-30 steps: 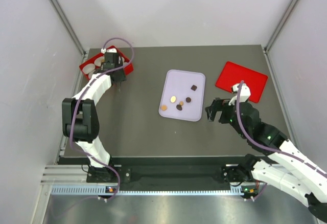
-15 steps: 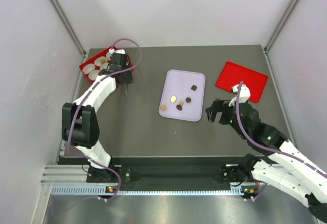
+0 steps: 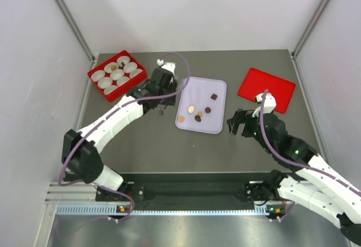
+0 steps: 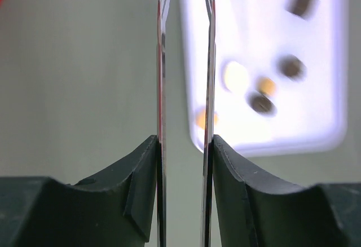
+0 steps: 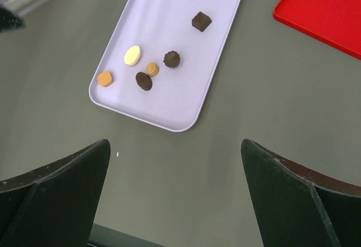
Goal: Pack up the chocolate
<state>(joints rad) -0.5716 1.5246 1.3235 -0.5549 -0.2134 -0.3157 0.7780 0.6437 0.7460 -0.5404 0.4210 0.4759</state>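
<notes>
Several chocolates lie on the lavender tray: a dark square, a dark round, a dark oval, a small caramel one, a pale golden oval and an orange piece. They also show in the right wrist view, for example the dark square and the orange piece. My left gripper hovers at the tray's left edge. Its thin metal blades stand a narrow gap apart with nothing between them. My right gripper is wide open and empty, right of the tray.
A red box with several white paper cups stands at the back left; one cup holds a caramel piece. A flat red lid lies at the back right, also in the right wrist view.
My left gripper has moved from over the red box rightward to the tray's left edge, uncovering the box. The right arm has not moved.
</notes>
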